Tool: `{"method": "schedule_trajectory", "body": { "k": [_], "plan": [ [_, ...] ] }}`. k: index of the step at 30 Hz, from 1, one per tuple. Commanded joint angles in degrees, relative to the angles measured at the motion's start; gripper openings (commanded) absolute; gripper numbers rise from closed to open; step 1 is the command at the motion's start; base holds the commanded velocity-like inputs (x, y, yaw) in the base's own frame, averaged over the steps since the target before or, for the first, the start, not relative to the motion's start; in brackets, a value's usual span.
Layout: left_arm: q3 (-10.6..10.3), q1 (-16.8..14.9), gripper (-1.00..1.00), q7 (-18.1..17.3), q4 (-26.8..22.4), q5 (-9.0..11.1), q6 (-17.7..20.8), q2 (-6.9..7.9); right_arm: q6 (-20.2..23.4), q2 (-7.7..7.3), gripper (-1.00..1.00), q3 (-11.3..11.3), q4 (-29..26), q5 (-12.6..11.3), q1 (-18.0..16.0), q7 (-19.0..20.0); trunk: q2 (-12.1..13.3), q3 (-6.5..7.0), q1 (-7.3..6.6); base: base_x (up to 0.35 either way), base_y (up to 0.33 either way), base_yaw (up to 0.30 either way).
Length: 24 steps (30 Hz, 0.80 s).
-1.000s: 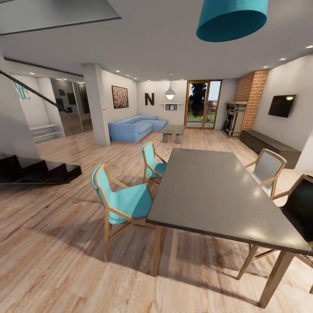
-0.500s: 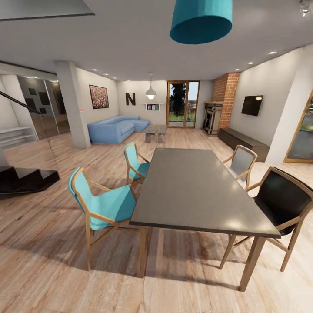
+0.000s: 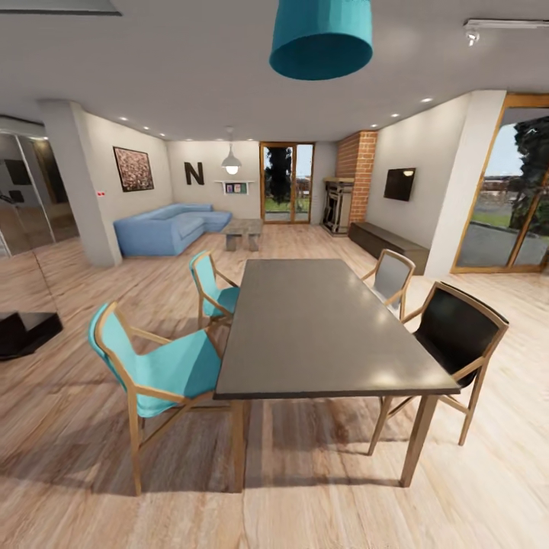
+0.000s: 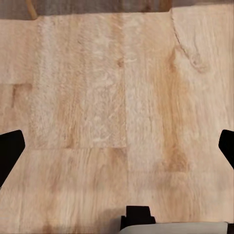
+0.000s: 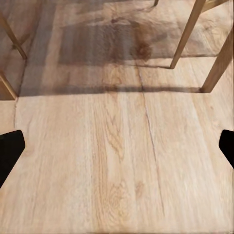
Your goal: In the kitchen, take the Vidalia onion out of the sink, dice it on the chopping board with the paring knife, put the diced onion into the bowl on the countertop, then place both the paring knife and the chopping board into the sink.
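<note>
Plainly, a dining and living space is faced from the head view, not a kitchen, so no direction from the jaws to the onion, sink, board, knife or bowl can be read off these pictures — where those things lie cannot be told. What is seen ahead is a long dark dining table (image 3: 320, 328), its long axis running away from the robot, with two turquoise chairs (image 3: 156, 370) along its left side and a black chair (image 3: 457, 335) and a grey one on its right; a teal lamp shade (image 3: 320, 34) hangs above, and a blue sofa (image 3: 168, 227) and a brick fireplace column (image 3: 357, 164) stand at the far end. In both wrist views the wooden floor (image 4: 117, 97) is looked down upon: the left gripper (image 4: 117, 148) is shown with its dark fingertips (image 4: 9, 146) at opposite edges of the picture, jaws held wide apart with nothing between them, and the right gripper (image 5: 117, 146) is shown likewise, jaws spread and empty, with table and chair legs (image 5: 187, 34) ahead of it. Neither arm can be judged the nearer to the task's things; it is judged that the base must first be turned and driven until the countertop and sink are brought into sight — only then can an approach be chosen.
</note>
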Motion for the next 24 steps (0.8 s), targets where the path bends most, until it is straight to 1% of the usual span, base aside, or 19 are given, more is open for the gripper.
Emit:
{"method": "schedule_trajectory", "body": {
  "k": [1,24],
  "plan": [
    [0.0,0.0,1.00,0.0,0.0,0.0,-0.2,0.00,-0.1,0.00,1.00,0.0,0.0,-0.1,0.0,0.0,0.0,-0.05,0.00,0.000,0.012,-0.278],
    [0.0,0.0,1.00,0.0,0.0,0.1,-0.2,0.00,-0.1,-0.01,1.00,0.0,0.1,-0.1,0.0,0.0,0.0,-0.05,0.00,0.000,0.002,-0.278]
  ]
}}
